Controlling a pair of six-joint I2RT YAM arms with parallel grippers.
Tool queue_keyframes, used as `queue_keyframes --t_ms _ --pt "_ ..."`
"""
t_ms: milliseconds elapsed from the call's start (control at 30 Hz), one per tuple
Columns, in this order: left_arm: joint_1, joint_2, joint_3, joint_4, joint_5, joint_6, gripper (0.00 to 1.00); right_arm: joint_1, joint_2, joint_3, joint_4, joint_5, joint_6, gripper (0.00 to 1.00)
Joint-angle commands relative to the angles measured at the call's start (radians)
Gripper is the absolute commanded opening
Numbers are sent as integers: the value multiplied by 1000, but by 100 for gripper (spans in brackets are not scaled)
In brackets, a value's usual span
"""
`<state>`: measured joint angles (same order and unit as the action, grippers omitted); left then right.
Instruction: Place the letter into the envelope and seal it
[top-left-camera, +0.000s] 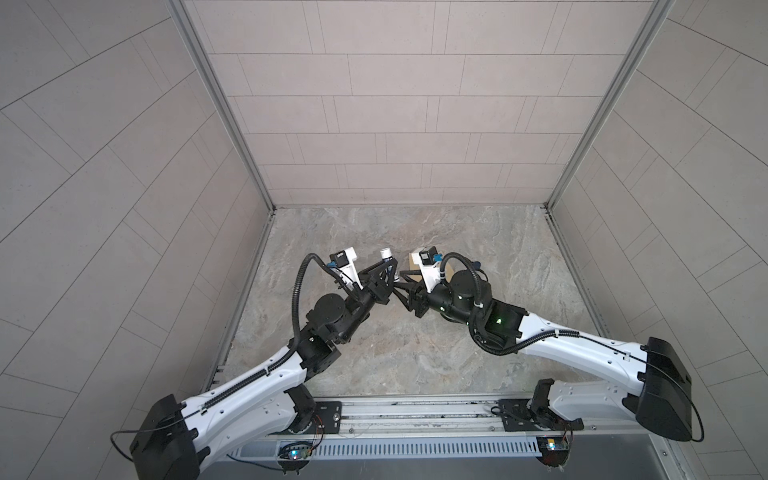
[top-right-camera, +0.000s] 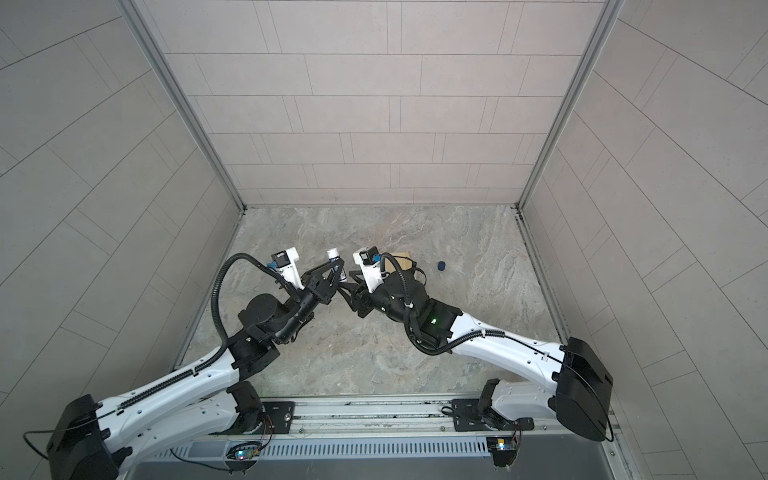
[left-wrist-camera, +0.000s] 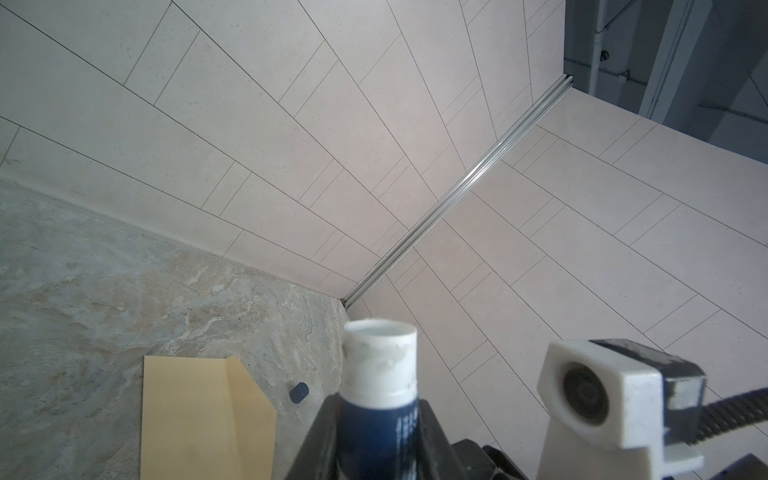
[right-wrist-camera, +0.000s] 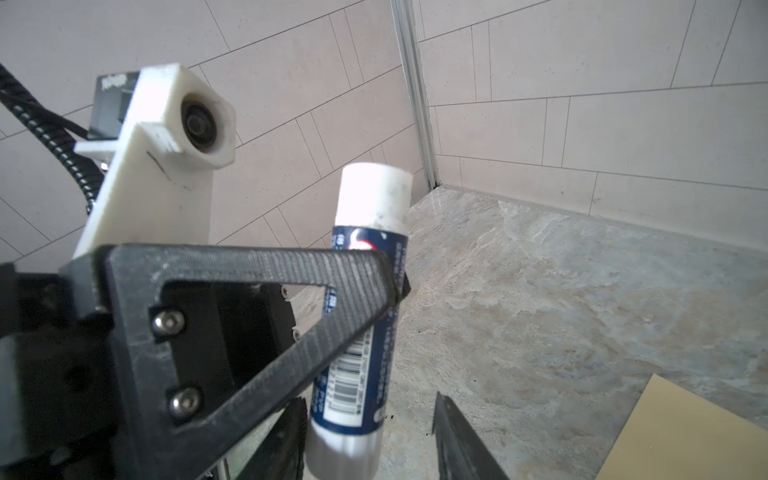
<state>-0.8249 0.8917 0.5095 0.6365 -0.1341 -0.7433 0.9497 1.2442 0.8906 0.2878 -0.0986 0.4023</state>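
Watch the glue stick (right-wrist-camera: 365, 291): your left claw (left-wrist-camera: 376, 424) pinches its blue barrel, uncapped end up, while your right claw (right-wrist-camera: 368, 415) stands spread around its base; an off-centre squeeze could lever it loose and drop it onto the envelope (left-wrist-camera: 199, 415) beside it. Both arms reach inward, claws meeting tip to tip, the right wrist above the envelope; it lies flat on the tabletop (left-wrist-camera: 104, 291), flap open; the letter is out of sight.

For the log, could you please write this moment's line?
left gripper: grips glue stick | right gripper: open around its base | cap: off
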Motion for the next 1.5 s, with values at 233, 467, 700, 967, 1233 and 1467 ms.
queue_keyframes --t_ms 233,467,700,967,1233,1467 --pt "1 -4 -26 108 45 13 0 3 37 56 13 10 18 12" --pt "1 -34 -31 70 89 120 36 0 -7 80 -110 -4 -100 0" --pt "6 -106 7 -84 190 237 54 -33 -54 71 -189 -81 -194 0" --pt "48 -173 -12 -72 309 261 61 -68 -100 18 -125 -190 -182 0" --pt "100 -148 -28 14 424 201 64 -69 -115 -15 -49 -258 -156 0" --pt "151 -122 -66 136 471 122 64 -69 -118 -41 2 -267 -142 0"
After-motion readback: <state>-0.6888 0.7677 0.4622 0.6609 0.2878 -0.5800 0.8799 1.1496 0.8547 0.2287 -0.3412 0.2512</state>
